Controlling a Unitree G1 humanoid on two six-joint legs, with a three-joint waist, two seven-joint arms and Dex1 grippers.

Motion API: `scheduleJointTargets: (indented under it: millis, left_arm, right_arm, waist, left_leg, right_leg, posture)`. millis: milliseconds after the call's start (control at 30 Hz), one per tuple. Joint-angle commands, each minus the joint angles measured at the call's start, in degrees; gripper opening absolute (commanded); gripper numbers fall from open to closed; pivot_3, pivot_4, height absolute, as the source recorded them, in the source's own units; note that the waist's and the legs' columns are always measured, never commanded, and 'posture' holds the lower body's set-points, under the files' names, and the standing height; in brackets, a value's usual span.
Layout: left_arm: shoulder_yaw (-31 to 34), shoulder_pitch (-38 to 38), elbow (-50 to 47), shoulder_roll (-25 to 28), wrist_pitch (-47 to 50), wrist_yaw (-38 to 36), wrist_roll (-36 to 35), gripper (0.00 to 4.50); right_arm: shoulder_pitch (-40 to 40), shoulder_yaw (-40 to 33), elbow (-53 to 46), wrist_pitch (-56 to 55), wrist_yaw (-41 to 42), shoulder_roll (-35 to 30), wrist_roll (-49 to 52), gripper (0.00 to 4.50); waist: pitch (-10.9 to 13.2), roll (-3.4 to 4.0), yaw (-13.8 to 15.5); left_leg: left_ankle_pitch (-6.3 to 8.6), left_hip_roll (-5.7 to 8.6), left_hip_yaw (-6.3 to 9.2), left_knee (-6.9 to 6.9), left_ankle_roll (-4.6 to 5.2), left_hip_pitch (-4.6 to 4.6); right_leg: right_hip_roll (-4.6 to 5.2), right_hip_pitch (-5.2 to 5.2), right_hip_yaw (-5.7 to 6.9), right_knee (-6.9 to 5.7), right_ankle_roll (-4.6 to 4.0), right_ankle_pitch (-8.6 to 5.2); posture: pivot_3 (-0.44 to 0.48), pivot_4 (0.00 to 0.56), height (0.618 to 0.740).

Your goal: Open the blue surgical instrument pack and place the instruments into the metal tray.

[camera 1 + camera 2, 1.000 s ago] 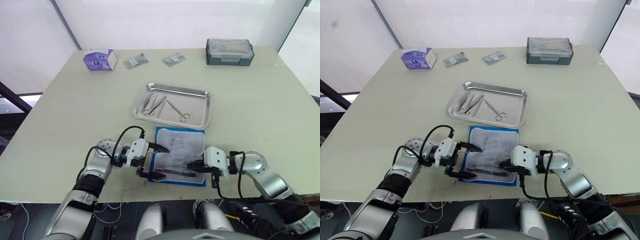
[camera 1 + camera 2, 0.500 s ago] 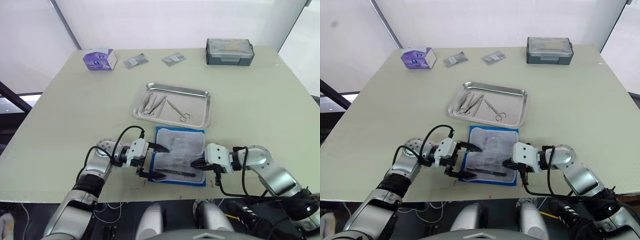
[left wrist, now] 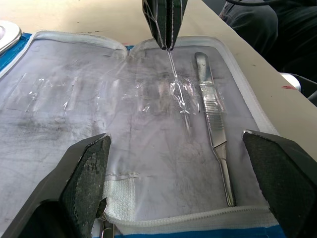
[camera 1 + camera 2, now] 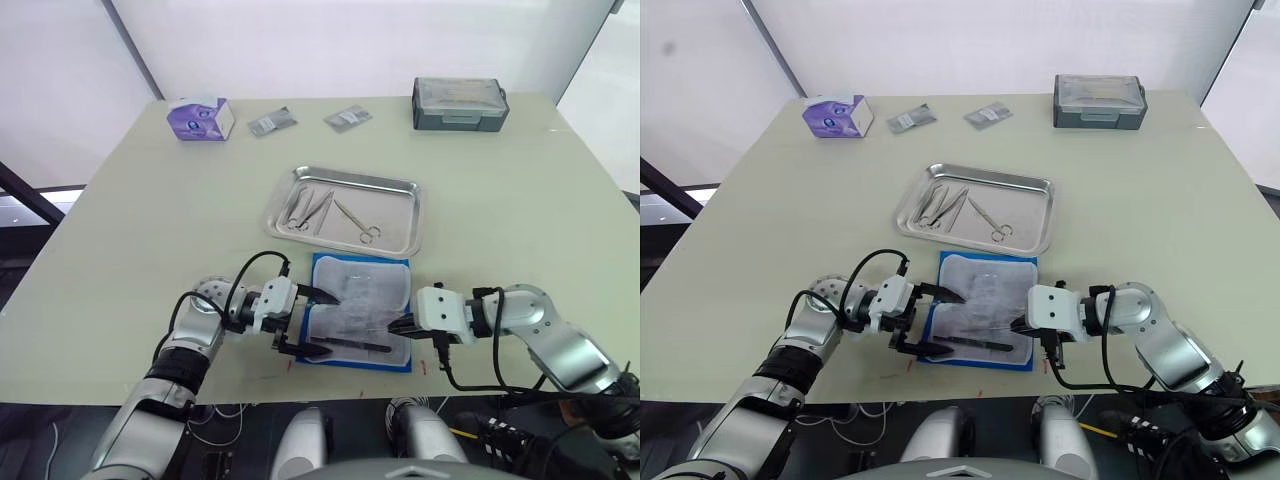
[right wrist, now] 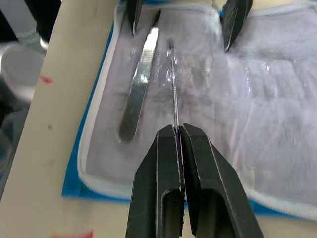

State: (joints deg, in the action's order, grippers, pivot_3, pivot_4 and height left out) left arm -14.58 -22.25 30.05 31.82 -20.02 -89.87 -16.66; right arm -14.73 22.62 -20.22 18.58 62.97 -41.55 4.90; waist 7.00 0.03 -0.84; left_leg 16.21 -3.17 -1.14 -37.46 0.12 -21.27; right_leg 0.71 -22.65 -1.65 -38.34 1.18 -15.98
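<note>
The blue surgical instrument pack lies open near the table's front edge, pale lining up. My left gripper stands open at its left edge, one finger on each side of that end. At the pack's right edge my right gripper is shut on a thin steel instrument that still lies partly under the clear pocket film. Beside it in the pack rests a flat steel handle tool. The metal tray sits just behind the pack. It holds two ring-handled tools and slim tweezers-like tools.
Along the far side of the table are a purple tissue box, two small packets and a dark grey lidded box. The table's front edge runs close under the pack and both grippers.
My right gripper has drawn a little to the right, toward the pack's right edge, with the thin instrument in it. The left gripper has stayed in place, open.
</note>
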Motion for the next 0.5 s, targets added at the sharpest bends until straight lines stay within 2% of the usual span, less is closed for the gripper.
scheduleJointTargets:
  millis: [33, 500]
  left_arm:
    - [-3.1, 2.6, 4.3, 0.6, 0.7, -2.6, 2.6, 4.5]
    - [-3.6, 1.9, 4.8, 0.3, 0.7, -2.6, 2.4, 4.5]
  right_arm:
    - [-0.3, -2.3, -2.3, -1.3, 0.6, -1.6, 0.5, 0.12]
    - [5.6, -11.9, -3.2, -3.6, 3.4, -9.2, 5.8, 0.12]
  waist:
    - [0.0, 0.0, 0.0]
    - [0.0, -0.01, 0.1]
  left_leg:
    - [0.0, 0.0, 0.01, 0.0, 0.0, 0.0]
    - [0.0, 0.0, -0.04, 0.0, 0.0, 0.02]
  right_leg:
    - [0.0, 0.0, 0.0, 0.0, 0.0, 0.0]
    - [0.0, 0.0, -0.05, -0.01, 0.0, 0.0]
  posture:
    - [0.0, 0.15, 0.731]
    - [0.0, 0.15, 0.731]
